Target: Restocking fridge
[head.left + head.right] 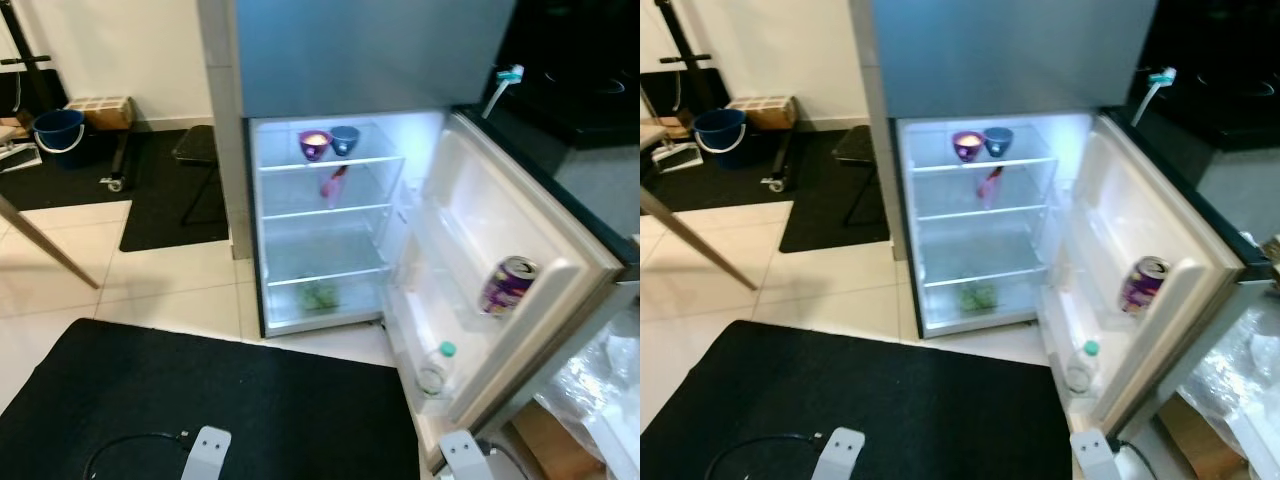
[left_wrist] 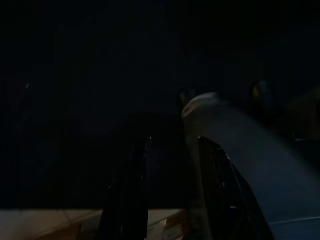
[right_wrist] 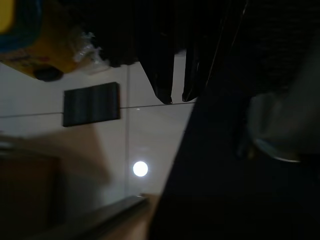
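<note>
Two pincers hang idle and empty, left pincer (image 2: 170, 190) slightly parted, right pincer (image 3: 177, 90) nearly closed, well short of the open fridge (image 1: 330, 220) ahead, whose door holds a can (image 1: 508, 285) upright for easy reach.

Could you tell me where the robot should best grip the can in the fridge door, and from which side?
Grip the can around its upper body, just below the rim. It stands in the door shelf, whose rail hides its lower part, so probably come from above, on the side facing the fridge's inside.
</note>
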Robot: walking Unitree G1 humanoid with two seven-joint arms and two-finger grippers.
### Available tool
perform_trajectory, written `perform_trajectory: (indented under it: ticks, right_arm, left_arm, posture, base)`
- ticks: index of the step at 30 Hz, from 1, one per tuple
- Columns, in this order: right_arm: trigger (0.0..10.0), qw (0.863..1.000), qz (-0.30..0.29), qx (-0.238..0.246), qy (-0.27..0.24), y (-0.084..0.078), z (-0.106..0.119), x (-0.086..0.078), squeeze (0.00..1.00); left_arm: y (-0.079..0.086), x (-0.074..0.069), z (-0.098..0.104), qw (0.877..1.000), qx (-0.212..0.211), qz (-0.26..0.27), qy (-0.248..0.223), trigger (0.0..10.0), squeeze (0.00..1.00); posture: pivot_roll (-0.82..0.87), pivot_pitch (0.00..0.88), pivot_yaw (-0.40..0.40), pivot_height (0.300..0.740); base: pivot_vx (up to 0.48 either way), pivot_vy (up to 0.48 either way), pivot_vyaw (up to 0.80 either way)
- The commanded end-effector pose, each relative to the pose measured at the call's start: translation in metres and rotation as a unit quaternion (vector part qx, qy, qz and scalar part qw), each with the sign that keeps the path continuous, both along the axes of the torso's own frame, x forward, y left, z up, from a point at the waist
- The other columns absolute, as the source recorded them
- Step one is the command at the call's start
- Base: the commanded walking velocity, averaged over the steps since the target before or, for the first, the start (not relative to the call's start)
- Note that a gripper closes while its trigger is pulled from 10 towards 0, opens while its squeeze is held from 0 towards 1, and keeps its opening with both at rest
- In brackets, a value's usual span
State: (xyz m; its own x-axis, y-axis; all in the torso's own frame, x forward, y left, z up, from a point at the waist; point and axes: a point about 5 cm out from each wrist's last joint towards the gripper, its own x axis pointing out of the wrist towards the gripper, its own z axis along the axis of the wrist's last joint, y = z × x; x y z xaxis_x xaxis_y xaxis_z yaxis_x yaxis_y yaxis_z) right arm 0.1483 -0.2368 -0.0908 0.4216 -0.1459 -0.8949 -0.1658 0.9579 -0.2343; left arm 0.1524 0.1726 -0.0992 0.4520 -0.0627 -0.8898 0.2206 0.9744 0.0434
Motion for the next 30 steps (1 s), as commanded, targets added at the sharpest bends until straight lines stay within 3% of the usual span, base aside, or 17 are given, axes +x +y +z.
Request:
perform_trajectory:
  ticks: [1,8,19,28,30]
  right_arm:
    - [10.0,1.000,-0.002,0.006,0.002,0.004,-0.001,-0.001,0.00]
    - [10.0,1.000,-0.001,0.006,0.002,0.003,-0.001,-0.001,0.00]
    - [10.0,1.000,-0.004,0.005,0.001,0.004,-0.001,-0.001,0.00]
    - [10.0,0.999,-0.039,-0.027,-0.013,-0.014,0.003,-0.001,0.00]
    - [10.0,0.995,-0.076,-0.047,-0.031,-0.028,0.009,0.003,0.00]
  left_arm:
    - [0.001,-0.001,0.000,1.000,0.000,0.004,0.002,10.0,0.00]
    - [-0.002,0.000,0.000,1.000,-0.012,0.002,0.001,10.0,0.00]
    - [-0.002,-0.001,-0.001,1.000,-0.009,0.005,0.004,10.0,0.00]
    - [-0.001,-0.001,0.000,1.000,-0.013,0.008,0.002,10.0,0.00]
    - [-0.001,0.000,0.000,1.000,-0.014,0.006,0.001,10.0,0.00]
  posture:
    - [-0.01,0.000,-0.026,0.740]
    - [-0.01,0.000,-0.027,0.740]
    - [-0.01,0.000,-0.025,0.740]
    - [-0.01,0.000,-0.022,0.740]
    - [-0.01,0.000,-0.022,0.740]
  base:
    - [0.000,0.000,0.00]
    - [0.000,0.000,0.00]
    - [0.000,-0.382,0.00]
    - [0.000,0.000,0.00]
    - [0.000,0.000,0.00]
